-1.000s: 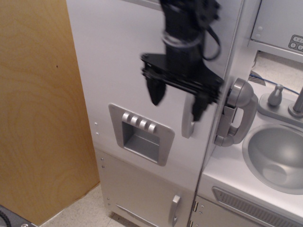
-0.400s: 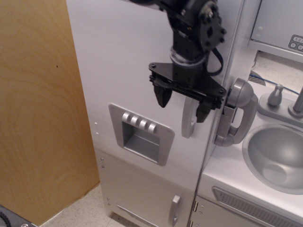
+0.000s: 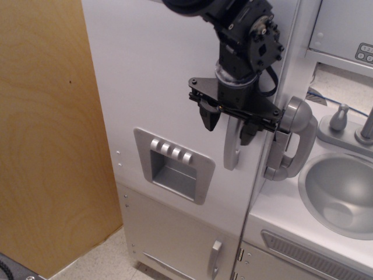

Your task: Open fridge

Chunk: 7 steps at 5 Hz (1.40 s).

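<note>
Handle top behind gripper, fridge top cropped

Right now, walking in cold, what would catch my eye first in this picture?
The black end effector at the upper middle, jaws open on either side of the top of the curved grey handle of the fridge. Next, the grey dispenser panel with four buttons, lower left of the handle. The grey toy phone hangs just right of the fridge, beside the sink.
</note>
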Tool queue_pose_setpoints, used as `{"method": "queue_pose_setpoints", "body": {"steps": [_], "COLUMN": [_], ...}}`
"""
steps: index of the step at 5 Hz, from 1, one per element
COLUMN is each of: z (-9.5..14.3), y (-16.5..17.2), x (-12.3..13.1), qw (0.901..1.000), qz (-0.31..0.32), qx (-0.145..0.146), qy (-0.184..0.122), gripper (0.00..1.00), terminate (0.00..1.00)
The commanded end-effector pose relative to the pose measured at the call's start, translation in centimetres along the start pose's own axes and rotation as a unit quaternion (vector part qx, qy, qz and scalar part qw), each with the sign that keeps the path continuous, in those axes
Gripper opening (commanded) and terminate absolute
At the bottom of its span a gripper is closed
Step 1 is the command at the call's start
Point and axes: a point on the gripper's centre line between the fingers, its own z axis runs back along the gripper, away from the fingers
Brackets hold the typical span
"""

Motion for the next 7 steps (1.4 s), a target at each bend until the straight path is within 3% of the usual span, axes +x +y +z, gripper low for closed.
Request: {"method": "queue_pose_setpoints", "body": {"steps": [1,2,4,5,6,7], "z": [1.5,2.0,3.7,4.5,5.3,6.2], "y": [0.9,1.6,3.3,4.3,5.4,4.9], "x": [1.3,0.5,-4.0,-6.4,-7.8,-8.5], "qw": [0.9983,0.9986,0.9994,0.9993,0.9982,0.9959], "qz": [0.021,0.029,0.012,-0.019,-0.054,-0.062], "qx": [-0.024,-0.030,-0.027,-0.018,-0.024,-0.038], "qy": [-0.050,-0.034,-0.016,-0.025,0.009,0.054], "gripper": [0.00,0.00,0.00,0.00,1.00,1.00], "terminate": [0.00,0.00,0.00,0.00,0.00,0.00]}}
